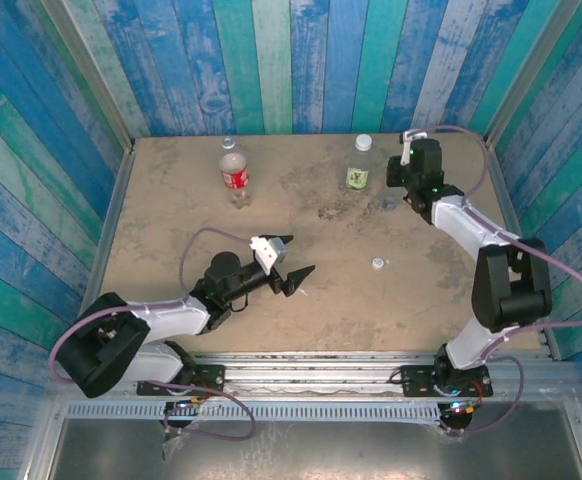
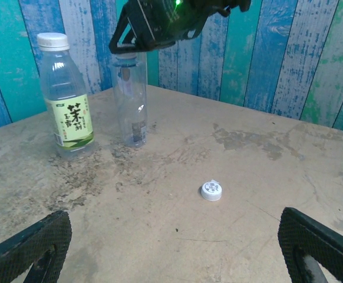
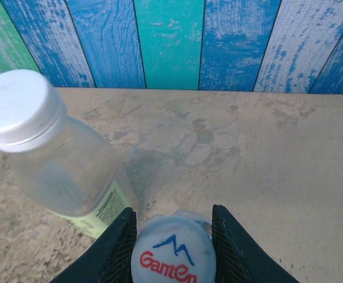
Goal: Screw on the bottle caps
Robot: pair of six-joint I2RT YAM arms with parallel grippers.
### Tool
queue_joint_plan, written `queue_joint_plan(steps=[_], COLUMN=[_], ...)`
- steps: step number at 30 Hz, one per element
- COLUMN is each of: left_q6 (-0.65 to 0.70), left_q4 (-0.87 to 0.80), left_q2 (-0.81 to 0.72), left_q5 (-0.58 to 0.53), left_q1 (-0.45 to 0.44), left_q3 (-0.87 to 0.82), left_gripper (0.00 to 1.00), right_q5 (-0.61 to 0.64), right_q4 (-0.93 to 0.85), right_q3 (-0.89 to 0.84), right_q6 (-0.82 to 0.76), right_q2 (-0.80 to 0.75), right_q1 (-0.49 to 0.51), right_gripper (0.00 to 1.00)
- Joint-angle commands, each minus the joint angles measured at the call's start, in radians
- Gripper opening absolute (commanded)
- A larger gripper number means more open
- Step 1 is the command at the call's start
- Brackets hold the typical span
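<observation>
Tipping threatens the far clear bottle (image 2: 130, 106) — right gripper (image 3: 172, 217) clamps its cap (image 3: 172, 262), left gripper (image 1: 293, 280) gapes wide, bracing nothing.

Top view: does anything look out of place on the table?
Yes: a loose cap lies alone on the table, away from the bottles, screwed onto nothing. The right gripper pinches the Ganten cap.

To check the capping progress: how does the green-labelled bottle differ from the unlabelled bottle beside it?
The green-labelled bottle carries a label; the unlabelled bottle is bare. The green-labelled bottle is wider, the unlabelled bottle slimmer. The green-labelled bottle's white cap stands free; the unlabelled bottle's printed cap is gripped by the right gripper. Both are clear and upright.
</observation>
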Motion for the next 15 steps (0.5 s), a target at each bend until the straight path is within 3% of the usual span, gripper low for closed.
queue_joint_plan(steps=[1, 7, 15], left_q6=[0.01, 0.016, 0.009], left_q4=[-0.009, -0.012, -0.011], left_q2=[-0.062, -0.067, -0.053], left_q5=[-0.039, -0.052, -0.077], left_q1=[0.003, 0.002, 0.002], left_q3=[-0.023, -0.03, -0.014], left_gripper=[0.94, 0.94, 0.94], right_q5=[-0.027, -0.032, -0.029], right_q4=[0.028, 0.05, 0.046], right_q3=[0.02, -0.022, -0.034], right_q6=[-0.017, -0.013, -0.019], right_q2=[0.021, 0.009, -0.028], right_q1=[-0.007, -0.007, -0.007], right_gripper=[0.22, 0.31, 0.59])
